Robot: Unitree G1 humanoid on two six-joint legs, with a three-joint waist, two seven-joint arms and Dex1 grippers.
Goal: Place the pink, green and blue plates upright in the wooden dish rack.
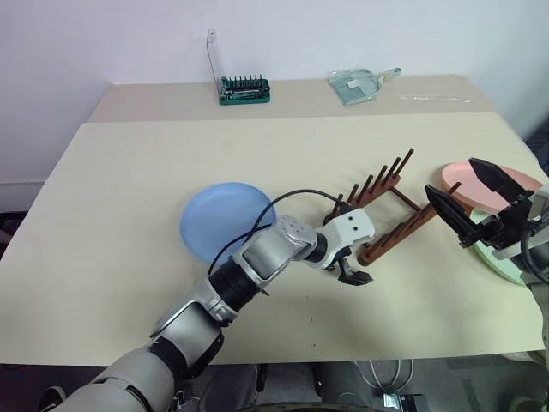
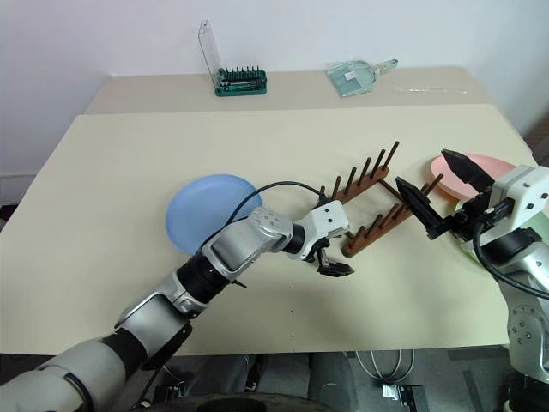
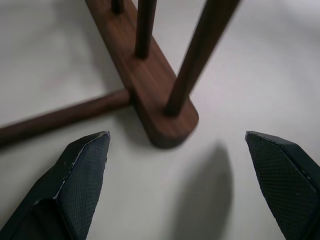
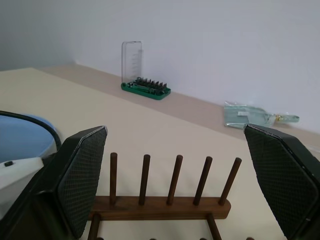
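The light blue plate lies flat left of the middle of the table. To its right stands the dark wooden dish rack, with nothing between its pegs. My left gripper hovers open at the near end of the rack; in the left wrist view that rail end lies between the spread fingers, untouched. My right gripper stands open just right of the rack, level, with nothing in it. Behind and under it, the pink plate and the pale green plate lie at the table's right edge, partly hidden.
A green screwdriver-bit holder with its clear lid raised stands at the back of the table. A clear plastic object lies to its right. The black cable of my left arm arches over the blue plate.
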